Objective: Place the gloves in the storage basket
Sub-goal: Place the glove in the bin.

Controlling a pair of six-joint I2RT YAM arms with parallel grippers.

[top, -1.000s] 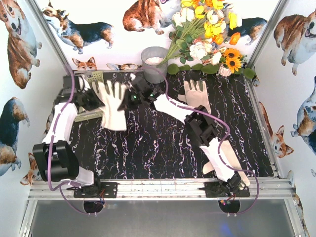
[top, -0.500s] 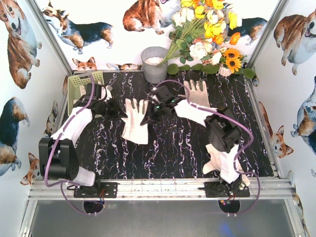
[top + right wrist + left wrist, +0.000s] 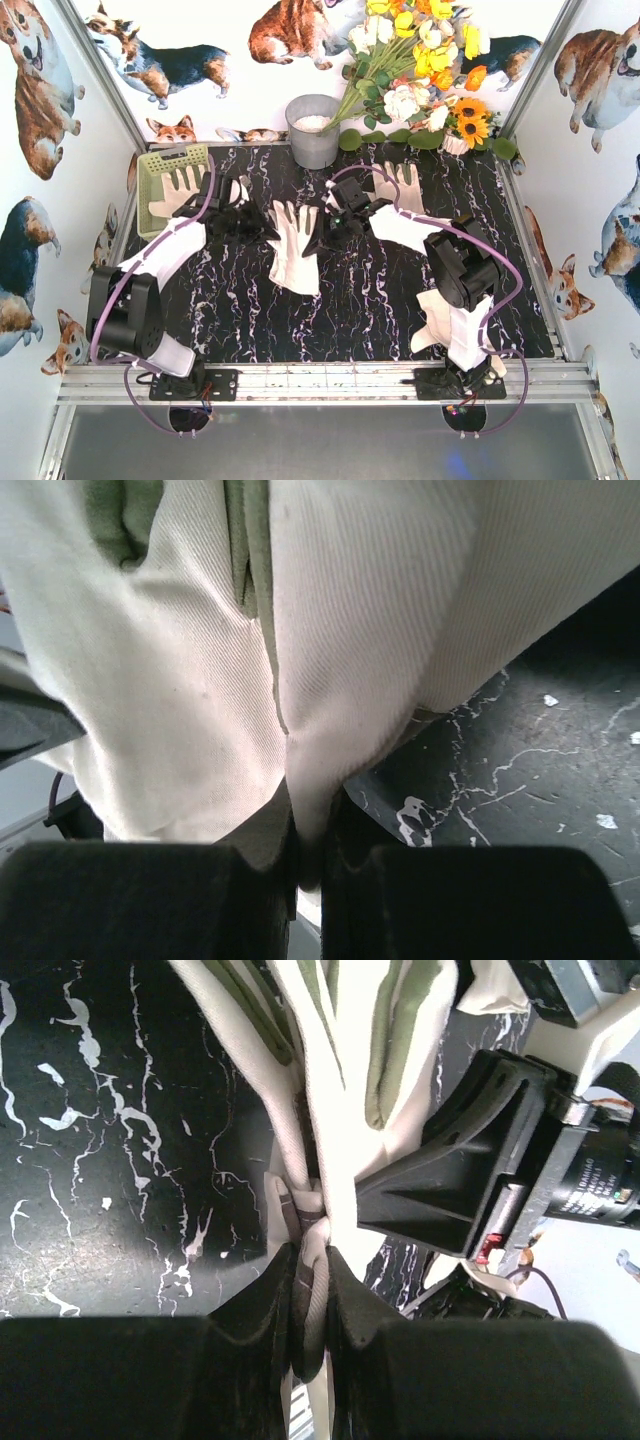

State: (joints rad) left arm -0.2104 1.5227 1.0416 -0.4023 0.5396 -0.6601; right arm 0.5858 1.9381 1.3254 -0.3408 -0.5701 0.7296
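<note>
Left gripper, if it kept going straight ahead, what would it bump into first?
Probably the right gripper, which pinches the same glove from the opposite side; depth is hard to judge.

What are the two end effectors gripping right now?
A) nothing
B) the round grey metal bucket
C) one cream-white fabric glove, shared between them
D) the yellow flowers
C: the left end effector and right end effector both pinch the same cream-white fabric glove.
</note>
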